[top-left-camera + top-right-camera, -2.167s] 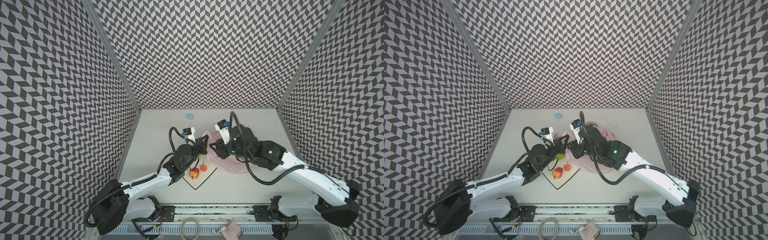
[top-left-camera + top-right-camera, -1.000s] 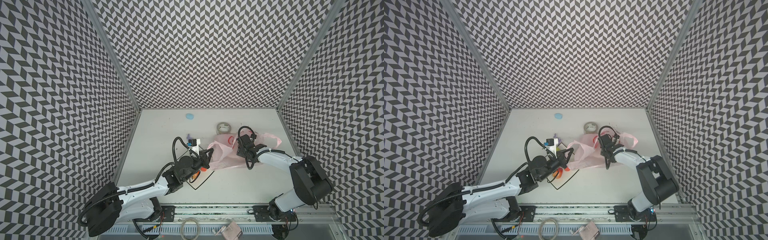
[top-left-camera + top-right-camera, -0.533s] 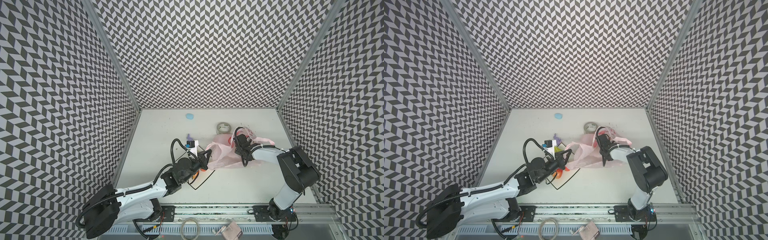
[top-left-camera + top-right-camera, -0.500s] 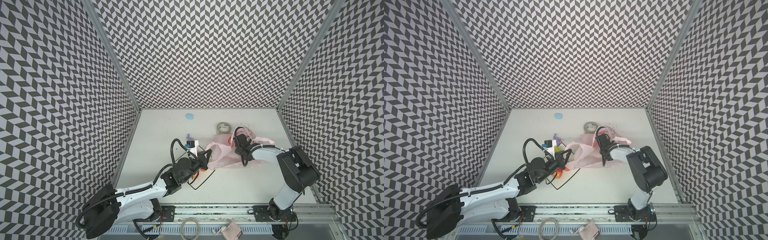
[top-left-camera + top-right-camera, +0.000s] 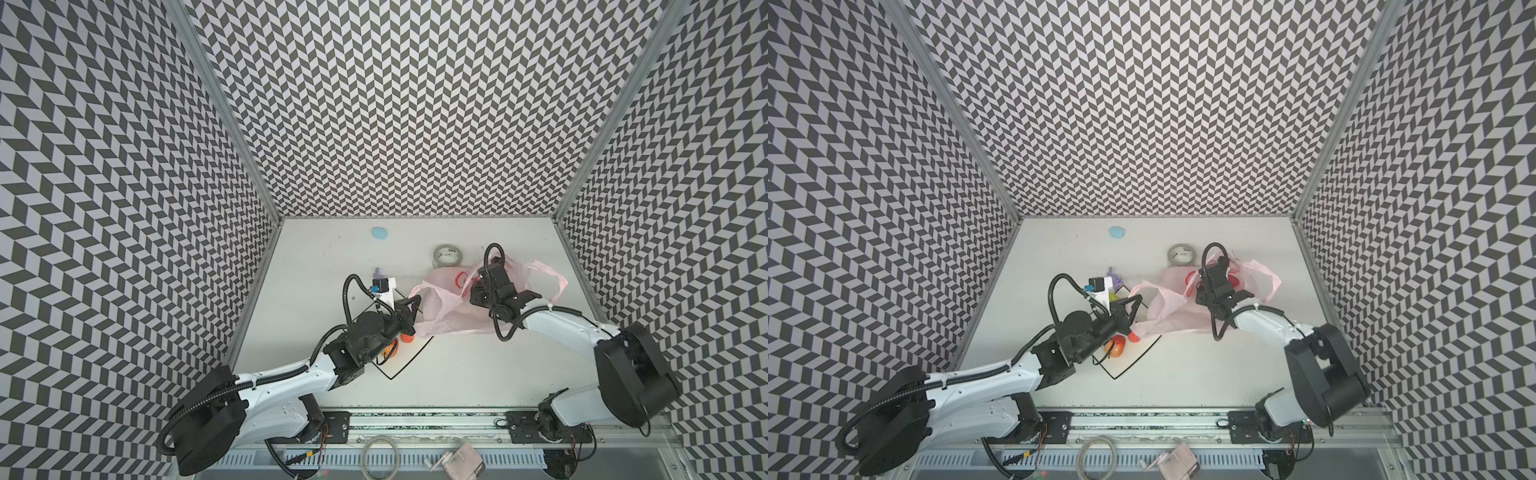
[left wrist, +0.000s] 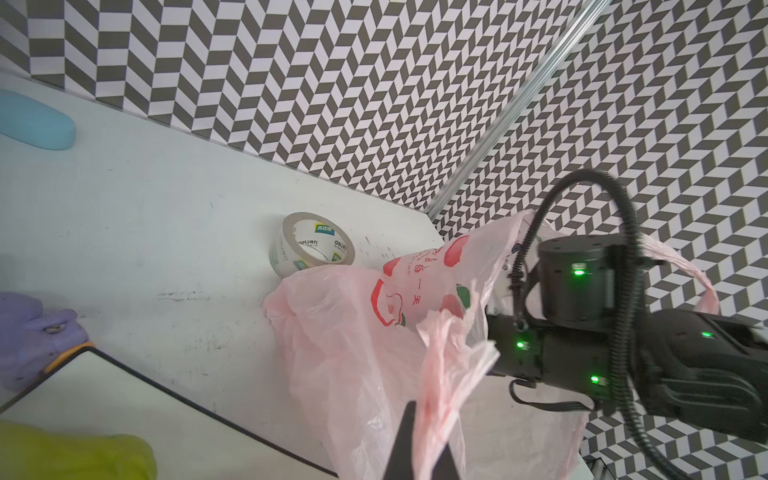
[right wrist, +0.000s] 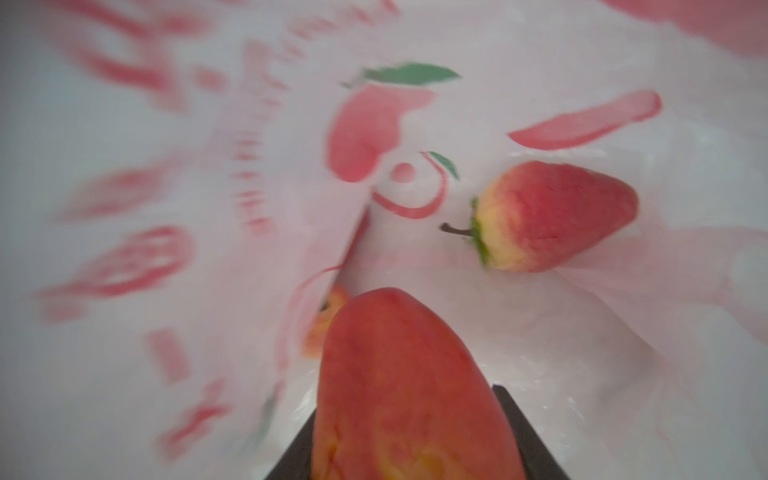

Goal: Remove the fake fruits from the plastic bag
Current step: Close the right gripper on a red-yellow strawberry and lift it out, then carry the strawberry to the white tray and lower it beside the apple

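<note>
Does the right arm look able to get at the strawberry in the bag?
Likely not yet: the right gripper is inside the plastic bag and the strawberry lies uncovered, but a red fruit fills its jaws.

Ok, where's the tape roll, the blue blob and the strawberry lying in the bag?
tape roll (image 6: 282, 257): left wrist view, on its outer side wall.
blue blob (image 5: 379, 233): in a top view, on its middle.
strawberry (image 7: 552, 216): right wrist view, on its red body.
</note>
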